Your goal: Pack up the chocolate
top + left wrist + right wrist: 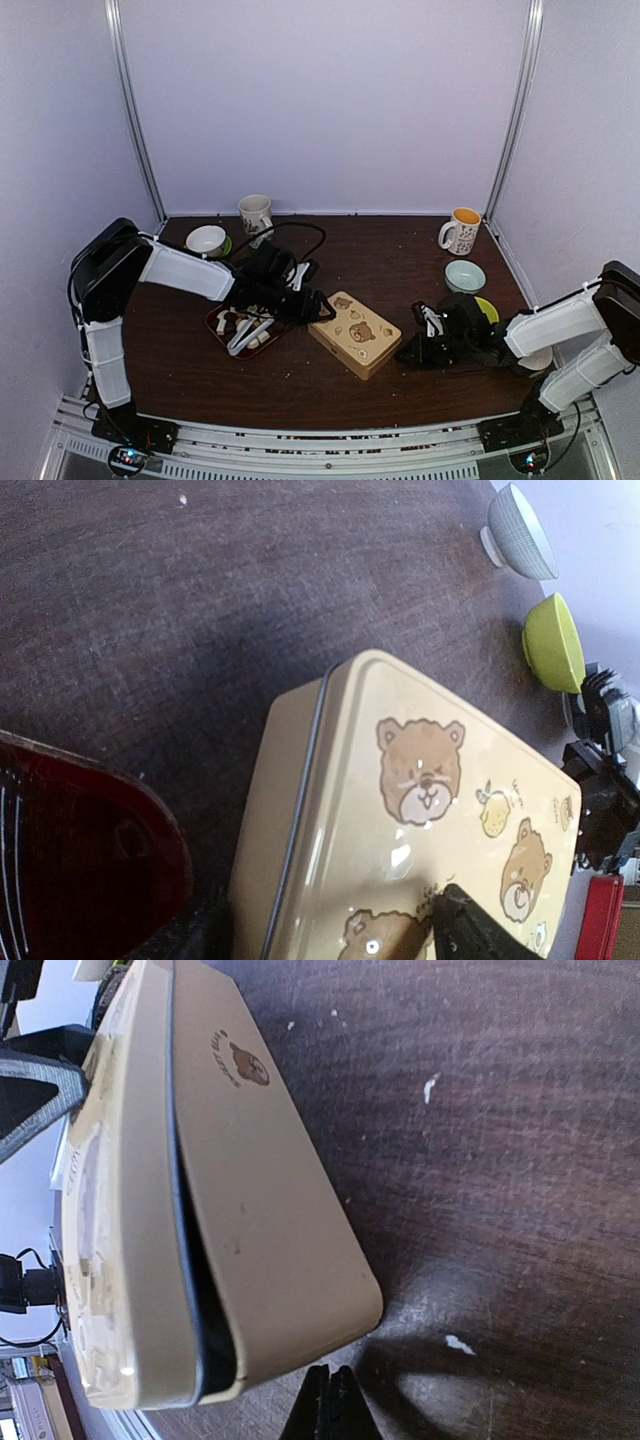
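The chocolate (232,320) lies as small white and brown pieces on a dark red tray (217,331), with silver tongs (252,334) across it. Right of the tray sits a cream tin (356,334) with bear pictures (420,770). My left gripper (318,305) (330,930) is open and straddles the tin's left end, one finger (470,930) over the lid and the other beside its wall. My right gripper (408,352) (330,1402) is shut, low on the table just off the tin's right corner (330,1310). The lid stands slightly ajar, with a dark gap (205,1330) showing.
A mug (256,213) and a white bowl (206,240) stand at the back left. An orange-lined mug (462,230), a pale blue bowl (465,275) and a green bowl (487,308) stand at the right. White walls enclose the brown table (300,385).
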Tool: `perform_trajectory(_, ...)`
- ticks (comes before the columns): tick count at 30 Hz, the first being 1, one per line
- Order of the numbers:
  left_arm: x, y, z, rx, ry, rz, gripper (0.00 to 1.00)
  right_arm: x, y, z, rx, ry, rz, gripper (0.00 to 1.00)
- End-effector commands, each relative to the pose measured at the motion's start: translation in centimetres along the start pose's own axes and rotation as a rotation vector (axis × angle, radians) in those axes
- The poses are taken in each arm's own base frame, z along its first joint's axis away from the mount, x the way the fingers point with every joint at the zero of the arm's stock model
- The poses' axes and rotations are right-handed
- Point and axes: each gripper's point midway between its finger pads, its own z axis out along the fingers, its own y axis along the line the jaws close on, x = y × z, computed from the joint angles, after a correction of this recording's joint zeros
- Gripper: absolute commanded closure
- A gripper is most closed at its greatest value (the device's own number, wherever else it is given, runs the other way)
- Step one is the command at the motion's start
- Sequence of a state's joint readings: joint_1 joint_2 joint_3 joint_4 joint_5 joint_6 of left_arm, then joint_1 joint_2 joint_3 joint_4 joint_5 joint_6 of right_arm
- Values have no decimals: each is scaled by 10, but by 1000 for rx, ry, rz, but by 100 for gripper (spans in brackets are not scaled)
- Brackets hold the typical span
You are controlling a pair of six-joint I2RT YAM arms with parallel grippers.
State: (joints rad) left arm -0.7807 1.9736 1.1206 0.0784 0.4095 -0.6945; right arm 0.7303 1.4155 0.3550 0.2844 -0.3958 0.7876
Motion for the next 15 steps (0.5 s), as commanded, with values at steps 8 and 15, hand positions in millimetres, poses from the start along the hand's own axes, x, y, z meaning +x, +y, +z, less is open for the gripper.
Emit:
perform_trajectory(8,-31,8,-34,-145,-46,38,16,-13,0,-27,25,-71,12,95)
perform_trajectory(15,-40,-1,-45,-141,-46,93,14,-16,18,-43,-55,-141,102,69)
